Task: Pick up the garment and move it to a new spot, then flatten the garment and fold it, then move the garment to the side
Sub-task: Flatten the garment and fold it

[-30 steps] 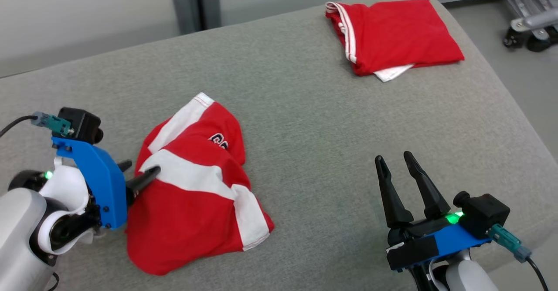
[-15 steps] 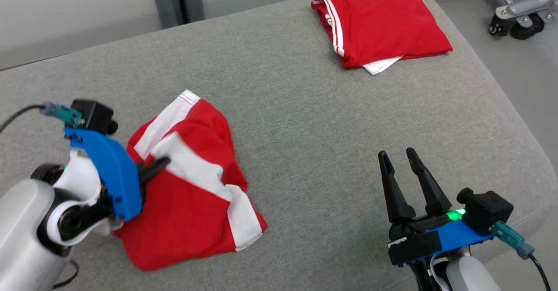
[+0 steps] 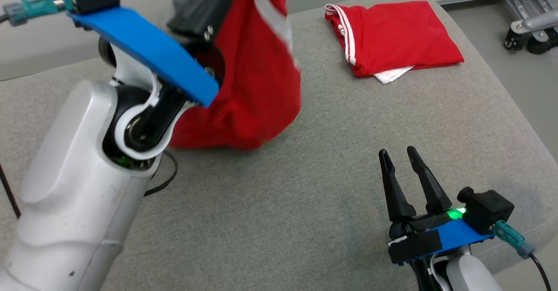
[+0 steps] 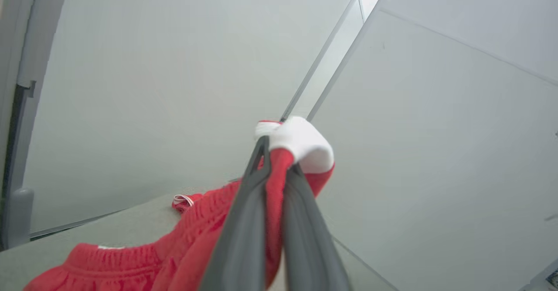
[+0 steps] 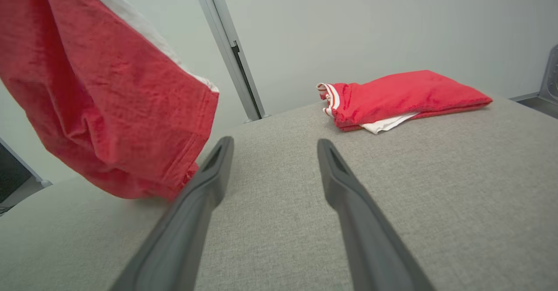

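Observation:
The garment is red with white bands. It hangs bunched in the air over the left half of the grey padded surface, and its lowest folds are close above the surface. My left gripper is raised high and is shut on a red and white fold of the garment. From the right wrist view the garment dangles at the upper left. My right gripper stands open with nothing between its fingers, low over the front right of the surface.
A second red garment with white stripes lies folded at the far right of the surface, also seen as a folded red garment ahead of the right gripper. A wheeled metal frame stands on the floor beyond the right edge.
My left gripper has shut on the garment and lifted it from the surface, up and toward the middle. The right gripper has not moved.

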### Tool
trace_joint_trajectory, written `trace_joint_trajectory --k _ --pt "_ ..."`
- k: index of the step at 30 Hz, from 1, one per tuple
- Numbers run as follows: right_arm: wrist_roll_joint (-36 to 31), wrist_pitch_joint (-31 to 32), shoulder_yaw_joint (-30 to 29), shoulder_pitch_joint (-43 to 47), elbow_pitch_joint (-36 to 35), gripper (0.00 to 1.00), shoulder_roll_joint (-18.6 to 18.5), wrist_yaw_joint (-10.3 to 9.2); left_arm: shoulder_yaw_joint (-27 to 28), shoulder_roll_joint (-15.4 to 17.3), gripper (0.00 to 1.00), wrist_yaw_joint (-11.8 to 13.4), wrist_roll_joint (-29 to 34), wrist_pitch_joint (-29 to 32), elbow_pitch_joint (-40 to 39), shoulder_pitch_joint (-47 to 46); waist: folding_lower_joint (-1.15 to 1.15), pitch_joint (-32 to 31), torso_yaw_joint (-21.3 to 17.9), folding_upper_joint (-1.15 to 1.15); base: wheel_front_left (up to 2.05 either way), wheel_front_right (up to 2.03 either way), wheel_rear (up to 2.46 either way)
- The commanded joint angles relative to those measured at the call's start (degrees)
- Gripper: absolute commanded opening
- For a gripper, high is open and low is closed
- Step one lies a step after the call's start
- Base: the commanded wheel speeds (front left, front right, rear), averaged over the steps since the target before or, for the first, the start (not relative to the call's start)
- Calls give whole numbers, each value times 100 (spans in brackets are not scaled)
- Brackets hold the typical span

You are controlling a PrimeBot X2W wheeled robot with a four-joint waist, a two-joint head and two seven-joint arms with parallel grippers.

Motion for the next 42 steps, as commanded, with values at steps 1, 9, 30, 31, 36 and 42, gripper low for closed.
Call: trace_joint_trajectory --k 1,9,30,31,36,42 --pt "-40 -16 -24 12 -12 100 2 1 104 -113 0 92 84 -242 46 -108 0 -20 22 -1 0 0 0" --pt "-93 -14 -139 135 -66 100 3 1 37 -174 0 496 685 -1101 359 645 0 -41 320 -1 0 0 0" --pt "-434 280 -252 294 -274 100 -57 1 -562 -126 100 1369 1583 -2708 1257 3681 0 -309 1534 -1 0 0 0" --pt "-438 300 -253 313 -286 100 -61 1 -530 -123 100 1373 1594 -2748 1261 3703 0 -342 1575 -1 0 0 0" --pt "-459 380 -320 380 -368 100 -88 1 -183 -137 100 1305 1645 -2977 1177 3828 0 -501 1745 -1 0 0 0" --pt "-483 469 -420 476 -477 100 -96 1 854 -267 100 1038 2569 -3022 482 4045 0 -614 1840 -1 0 0 0"
